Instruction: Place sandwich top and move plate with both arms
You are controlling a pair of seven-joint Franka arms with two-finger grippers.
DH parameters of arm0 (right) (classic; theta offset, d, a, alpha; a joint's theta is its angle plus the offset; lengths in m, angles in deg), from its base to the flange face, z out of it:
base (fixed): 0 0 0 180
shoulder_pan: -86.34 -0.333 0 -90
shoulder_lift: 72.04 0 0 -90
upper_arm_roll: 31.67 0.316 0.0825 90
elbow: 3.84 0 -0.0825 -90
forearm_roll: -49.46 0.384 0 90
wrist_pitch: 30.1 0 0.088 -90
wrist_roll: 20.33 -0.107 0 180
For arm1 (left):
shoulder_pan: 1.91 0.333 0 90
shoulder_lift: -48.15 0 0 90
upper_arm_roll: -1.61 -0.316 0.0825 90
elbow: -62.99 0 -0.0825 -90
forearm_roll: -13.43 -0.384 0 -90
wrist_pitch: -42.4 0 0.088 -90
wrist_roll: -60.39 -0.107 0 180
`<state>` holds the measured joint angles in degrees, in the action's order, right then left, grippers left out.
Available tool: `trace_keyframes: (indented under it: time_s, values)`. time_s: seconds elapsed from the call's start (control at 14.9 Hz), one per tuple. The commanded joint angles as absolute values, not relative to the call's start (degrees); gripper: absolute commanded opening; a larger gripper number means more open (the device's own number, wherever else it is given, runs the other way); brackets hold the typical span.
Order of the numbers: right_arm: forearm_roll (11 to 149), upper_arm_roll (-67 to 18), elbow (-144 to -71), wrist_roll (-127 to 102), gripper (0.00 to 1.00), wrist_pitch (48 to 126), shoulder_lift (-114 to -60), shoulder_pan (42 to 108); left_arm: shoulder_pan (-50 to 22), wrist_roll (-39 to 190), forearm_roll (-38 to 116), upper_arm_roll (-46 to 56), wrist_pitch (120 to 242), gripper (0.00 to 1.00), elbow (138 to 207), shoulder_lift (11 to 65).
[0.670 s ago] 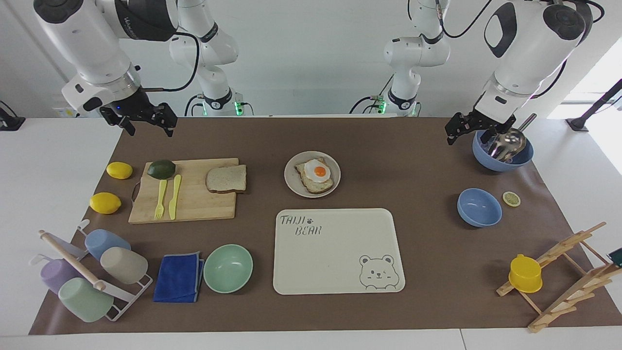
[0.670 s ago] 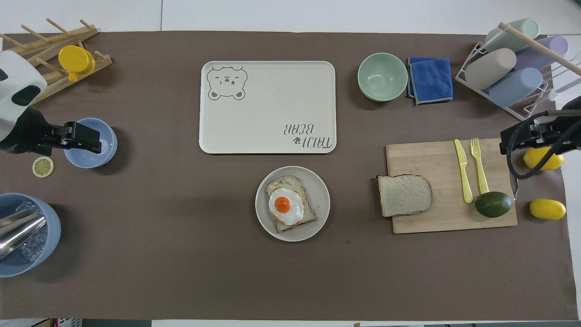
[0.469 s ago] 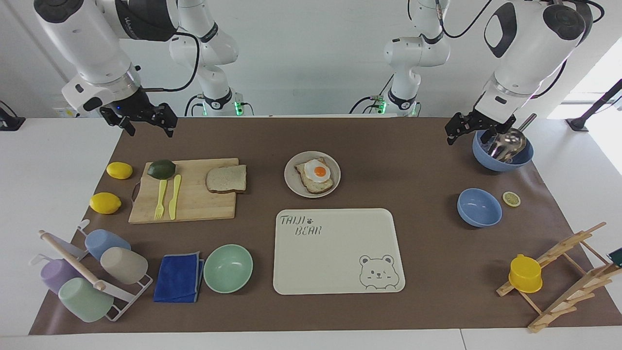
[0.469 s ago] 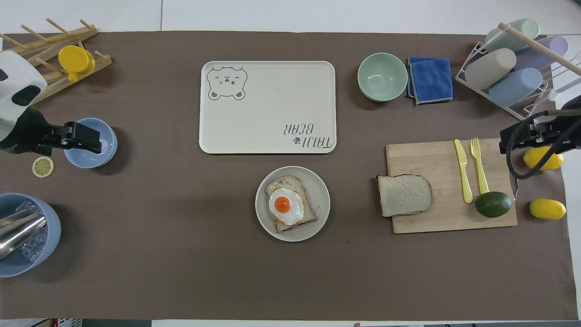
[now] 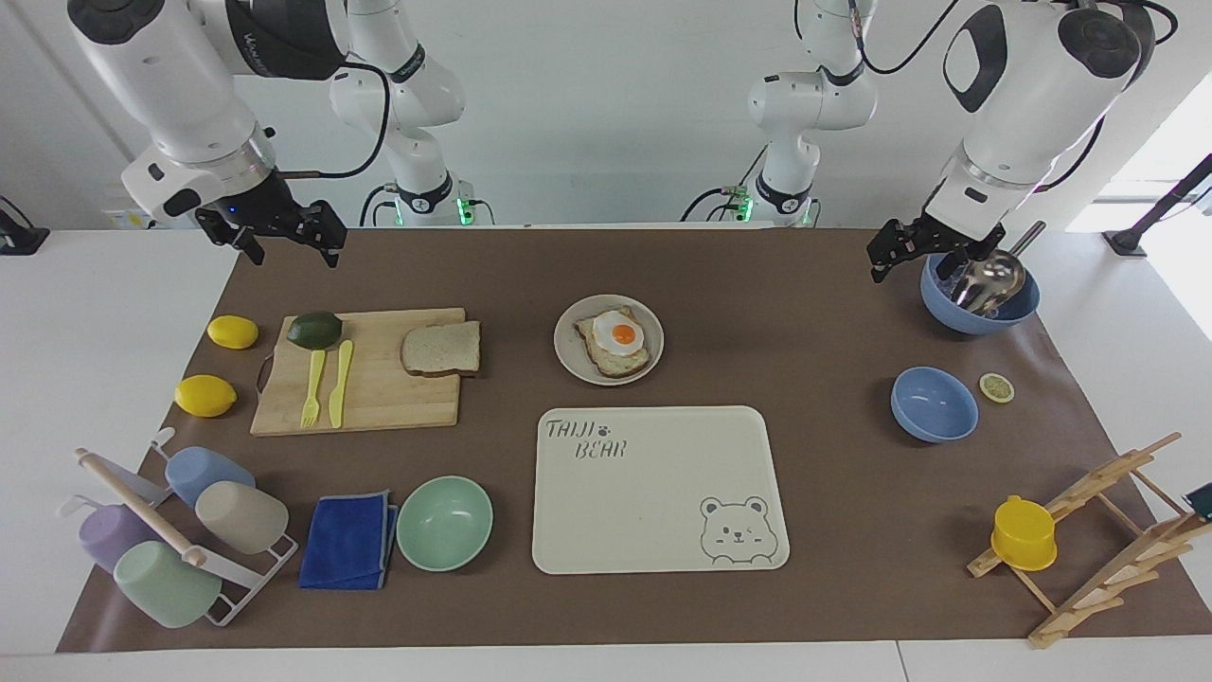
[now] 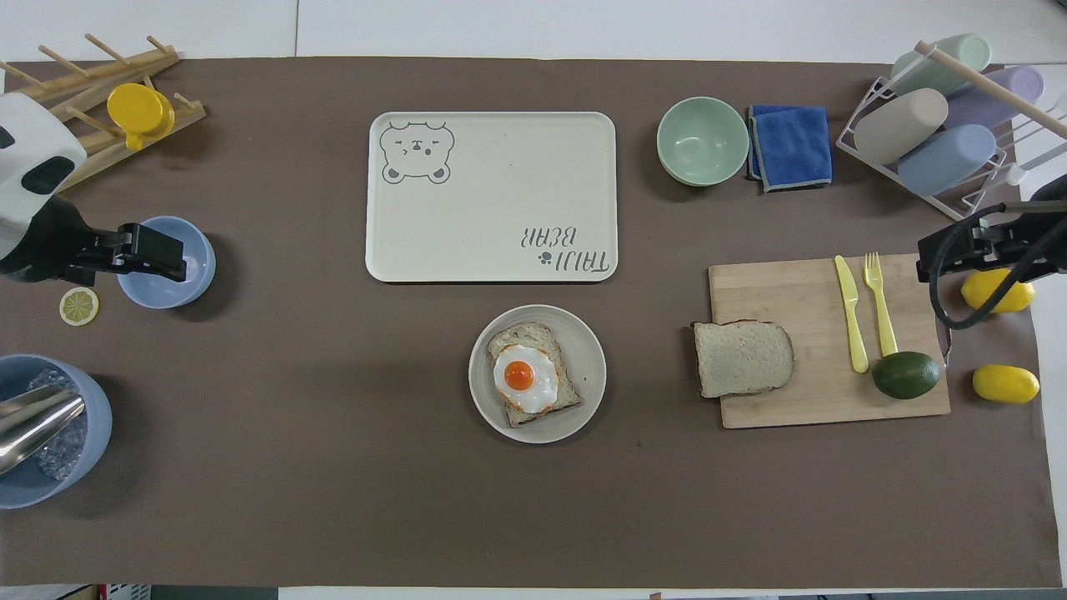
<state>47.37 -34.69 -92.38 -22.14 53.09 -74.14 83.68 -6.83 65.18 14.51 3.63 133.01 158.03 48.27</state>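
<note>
Overhead view shows the sandwich top (image 6: 743,358), light brown with darker crust, flat on the board (image 6: 817,400); both tools wide, holding nothing.

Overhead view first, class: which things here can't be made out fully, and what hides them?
- Blue bowl, overhead view: left hand covers part.
- Lemon, overhead view: right hand and its cable cross it.
- Scoop: cut by overhead view's edge.
- Toast surface, both views: under egg.
</note>
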Motion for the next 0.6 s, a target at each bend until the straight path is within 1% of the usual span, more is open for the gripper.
trace_keyframes:
  time_s: [0.0, 0.2, 0.27, 0.4, 0.54]
  values:
    - [49.55, -34.66, -93.31, -21.30, 1.00, 53.49, -73.19, 84.31, -6.39, 65.05, 13.52, 3.89, 132.49, 1.00, 158.09, 48.94]
    - [49.64, -34.22, -94.44, -19.73, 1.00, 53.05, -72.66, 83.09, -6.39, 65.05, 13.52, 3.89, 132.49, 1.00, 158.09, 48.94]
    - [49.55, -33.87, -95.84, -18.32, 1.00, 53.91, -71.87, 81.00, -6.39, 65.05, 13.52, 3.89, 132.49, 1.00, 158.09, 48.94]
    - [48.68, -33.78, -101.36, -19.79, 1.00, 60.13, -70.73, 76.86, -6.39, 65.05, 13.52, 3.89, 132.49, 1.00, 158.09, 48.94]
    - [46.40, -33.78, -105.33, -24.87, 1.00, 64.10, -72.38, 71.68, -6.39, 65.05, 13.52, 3.89, 132.49, 1.00, 158.09, 48.94]
